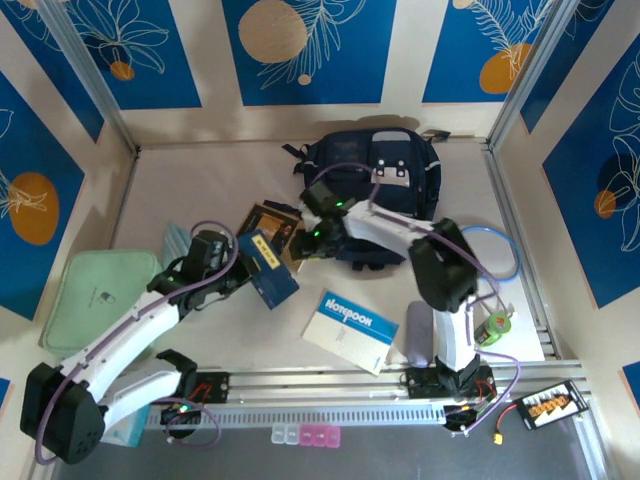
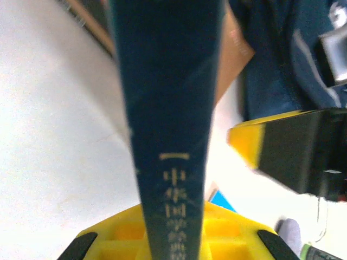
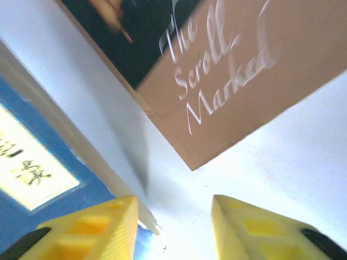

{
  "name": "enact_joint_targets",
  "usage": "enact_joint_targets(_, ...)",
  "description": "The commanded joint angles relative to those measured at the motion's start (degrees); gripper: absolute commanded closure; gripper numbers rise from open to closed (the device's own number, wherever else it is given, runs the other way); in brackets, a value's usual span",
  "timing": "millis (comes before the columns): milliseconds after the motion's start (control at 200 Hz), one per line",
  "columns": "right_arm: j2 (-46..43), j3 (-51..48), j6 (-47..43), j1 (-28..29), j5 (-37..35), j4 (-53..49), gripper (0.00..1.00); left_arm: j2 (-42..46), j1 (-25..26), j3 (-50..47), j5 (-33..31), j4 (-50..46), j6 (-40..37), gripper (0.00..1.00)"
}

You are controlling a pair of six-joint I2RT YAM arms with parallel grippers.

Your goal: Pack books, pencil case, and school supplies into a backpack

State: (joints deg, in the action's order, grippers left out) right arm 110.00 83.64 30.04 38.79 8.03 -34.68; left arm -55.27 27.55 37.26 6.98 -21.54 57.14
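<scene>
My left gripper (image 1: pixel 232 262) is shut on the dark navy book (image 1: pixel 268 266), which it holds on edge. The book's spine with gold lettering (image 2: pixel 171 108) runs between the yellow fingers (image 2: pixel 238 238). My right gripper (image 1: pixel 305 238) stands open just off a corner of the brown-covered book (image 3: pixel 233 70), which lies flat on the table (image 1: pixel 272 222), with nothing between its fingers (image 3: pixel 103 227). The navy backpack (image 1: pixel 385 178) lies behind it. The white-and-blue notebook (image 1: pixel 350 330) lies near the front, with the grey pencil case (image 1: pixel 418 335) to its right.
A pale-green flat box (image 1: pixel 100 295) lies at the left beside the left arm. A green bottle (image 1: pixel 495 325) and a blue hoop of tubing (image 1: pixel 497 250) sit at the right by the metal rail. Blue-patterned walls enclose the table.
</scene>
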Motion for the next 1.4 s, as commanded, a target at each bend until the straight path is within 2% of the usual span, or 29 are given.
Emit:
enact_joint_targets(0, -9.7, -5.7, 4.9, -5.1, 7.5, 9.9, 0.5, 0.1, -0.2, 5.3, -1.3, 1.6, -2.8, 1.0)
enact_joint_targets(95, -16.5, -13.3, 8.1, -9.6, 10.7, 18.8, 0.45, -3.3, -0.2, 8.7, -1.1, 6.2, -1.3, 1.0)
enact_joint_targets(245, -24.3, -22.4, 15.8, -17.2, 17.3, 30.3, 0.36, -11.0, -0.2, 14.0, 1.1, 20.0, 3.7, 1.0)
enact_joint_targets(360, -27.7, -28.2, 24.5, -21.6, 22.3, 40.6, 0.1, -17.0, -0.1, 18.8, 2.1, 27.8, 6.3, 1.0)
enact_joint_targets(430, -28.8, -30.9, 30.2, -23.1, 23.7, 46.1, 0.0, -20.2, -0.1, 21.2, 3.3, 32.4, 8.2, 1.0)
enact_joint_targets(710, -25.7, -32.9, 47.4, -22.2, 26.3, 64.3, 0.01, -29.3, 1.4, 27.2, 6.8, 44.3, 16.1, 1.0)
enact_joint_targets(895, -20.5, -31.6, 56.4, -20.8, 24.9, 75.4, 0.0, -30.5, 2.0, 26.9, 7.3, 49.7, 20.2, 1.0)
enact_joint_targets(975, -18.8, -30.2, 57.7, -20.3, 24.8, 75.5, 0.02, -30.1, 2.0, 26.4, 7.1, 50.3, 20.8, 1.0)
enact_joint_targets(1070, -17.5, -29.8, 59.3, -20.2, 24.9, 77.7, 0.11, -29.4, 2.0, 25.2, 6.5, 51.1, 21.4, 1.0)
enact_joint_targets(1185, -17.3, -30.4, 60.8, -20.3, 24.1, 79.7, 0.28, -29.6, 2.2, 24.8, 7.1, 51.1, 21.8, 1.0)
enact_joint_targets(1395, -17.6, -31.6, 61.8, -20.2, 23.9, 82.3, 0.42, -30.4, 2.7, 23.9, 7.8, 52.5, 22.1, 1.0)
